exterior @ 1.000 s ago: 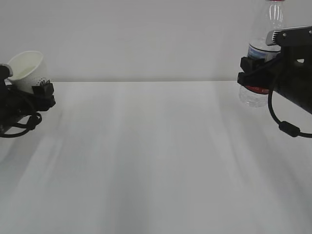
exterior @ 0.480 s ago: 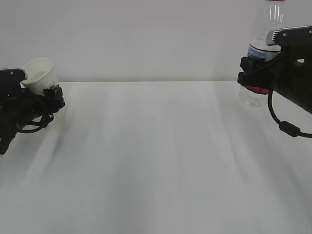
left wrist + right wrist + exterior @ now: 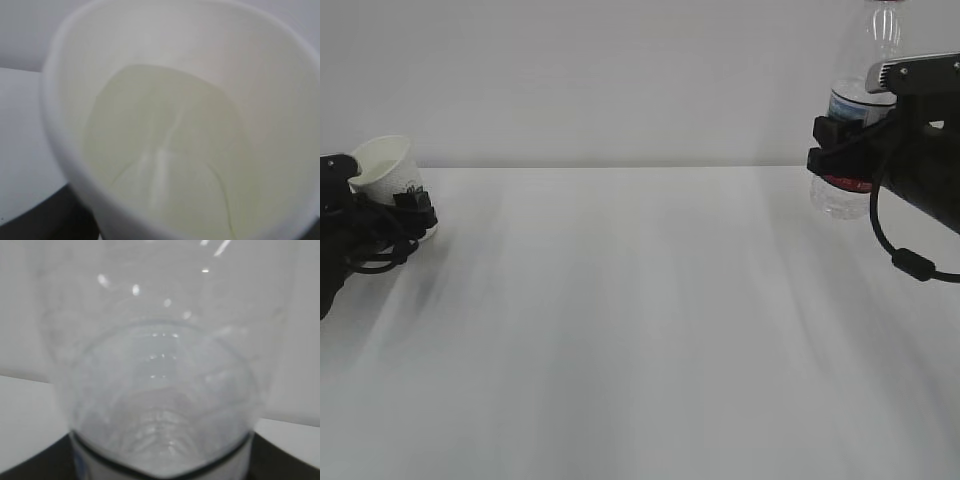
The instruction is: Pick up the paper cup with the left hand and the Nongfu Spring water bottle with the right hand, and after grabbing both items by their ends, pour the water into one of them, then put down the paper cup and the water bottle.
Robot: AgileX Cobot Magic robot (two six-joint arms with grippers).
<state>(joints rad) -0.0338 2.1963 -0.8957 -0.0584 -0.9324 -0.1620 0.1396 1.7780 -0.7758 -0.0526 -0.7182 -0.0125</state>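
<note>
- The worktop (image 3: 650, 330) is a bare pale sheet; every place below is given relative to it.
- The right hand (image 3: 910, 160) hangs above the worktop's far right corner, its pincer (image 3: 840, 150) closed on the bottle (image 3: 855, 120) around the label band. The bottle stands upright with its base clear of the worktop. In the right wrist view the upper bottle (image 3: 160, 385) fills the frame.
- The left hand (image 3: 360, 240) sits low at the worktop's far left edge. Its pincer (image 3: 405, 205) stands fairly wide and is clamped round the lower part of the cup (image 3: 388, 180). The cup is near upright, leaning slightly, with its base at or just above the worktop; I cannot tell which.
- The left wrist view looks straight into the cup (image 3: 170, 150); its floor looks wet, though the water is hard to make out.
- Risk: if the left pincer opens with the cup leaning, the cup could tip and spill. If the bottle is let go while above the worktop, it would drop and topple.
- Against the earlier frames, the cup has come down with its lean hardly changed. The bottle and right hand have not moved.
</note>
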